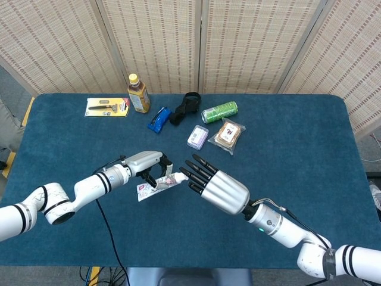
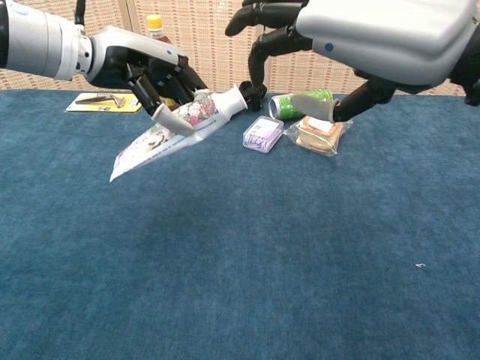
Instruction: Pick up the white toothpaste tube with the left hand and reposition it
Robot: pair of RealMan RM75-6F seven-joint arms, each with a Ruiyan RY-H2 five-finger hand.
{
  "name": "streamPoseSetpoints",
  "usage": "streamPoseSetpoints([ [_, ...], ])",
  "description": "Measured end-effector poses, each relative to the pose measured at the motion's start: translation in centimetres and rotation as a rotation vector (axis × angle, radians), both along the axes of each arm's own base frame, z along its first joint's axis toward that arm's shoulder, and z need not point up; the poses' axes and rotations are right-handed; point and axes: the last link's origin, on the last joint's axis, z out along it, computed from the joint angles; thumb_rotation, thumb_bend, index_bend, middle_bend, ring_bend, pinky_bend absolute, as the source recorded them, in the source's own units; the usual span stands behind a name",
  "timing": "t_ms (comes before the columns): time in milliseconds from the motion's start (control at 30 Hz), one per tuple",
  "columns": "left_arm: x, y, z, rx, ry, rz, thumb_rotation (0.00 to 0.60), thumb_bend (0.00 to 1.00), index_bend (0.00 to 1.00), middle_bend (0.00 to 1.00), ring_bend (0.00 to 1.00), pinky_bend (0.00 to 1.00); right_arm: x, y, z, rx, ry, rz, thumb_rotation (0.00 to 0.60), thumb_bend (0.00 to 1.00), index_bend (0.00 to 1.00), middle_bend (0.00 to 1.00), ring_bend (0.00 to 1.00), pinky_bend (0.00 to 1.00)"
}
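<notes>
**Toothpaste tube held above the cloth, right hand spread at its cap**

The left hand [image 2: 154, 75] grasps the white toothpaste tube [image 2: 176, 127] around its upper body, fingers curled over it and the thumb pressed against its near side. The tube hangs clear of the blue table [image 2: 240, 262], tilted, with its cap end raised toward the right and its flat crimped end dipping to the lower left. In the head view the tube [image 1: 156, 184] sits near the middle of the table, left of centre, under the left hand [image 1: 146, 164].

The right hand [image 1: 217, 187] holds nothing; its fingers [image 1: 193, 170] are stretched out and apart, with their tips just beside the cap end of the tube. Whether they touch it cannot be told. In the chest view the right hand [image 2: 360, 37] fills the upper right.

Along the far side of the table lie a razor card [image 1: 107, 106], a bottle [image 1: 138, 94], a blue packet [image 1: 159, 119], a black strap [image 1: 186, 107], a green can [image 1: 219, 111], a small clear box [image 1: 197, 137] and a wrapped snack [image 1: 229, 134].
</notes>
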Motion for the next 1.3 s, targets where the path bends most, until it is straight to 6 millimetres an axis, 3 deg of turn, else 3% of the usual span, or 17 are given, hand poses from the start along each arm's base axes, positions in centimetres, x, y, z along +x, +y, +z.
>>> streamPoseSetpoints([
  [767, 0.2, 0.1, 0.4, -0.040, -0.024, 0.023, 0.545, 0.47, 0.59, 0.66, 0.42, 0.11, 1.5, -1.2, -2.1, -0.022, -0.001, 0.012, 0.600, 0.36, 0.39, 0.12, 0.00, 0.00],
  [1300, 0.0, -0.1, 0.8, -0.045, -0.029, 0.018, 0.544, 0.47, 0.59, 0.66, 0.42, 0.11, 1.3, -1.8, -2.1, -0.041, 0.023, -0.011, 0.600, 0.36, 0.39, 0.12, 0.00, 0.00],
])
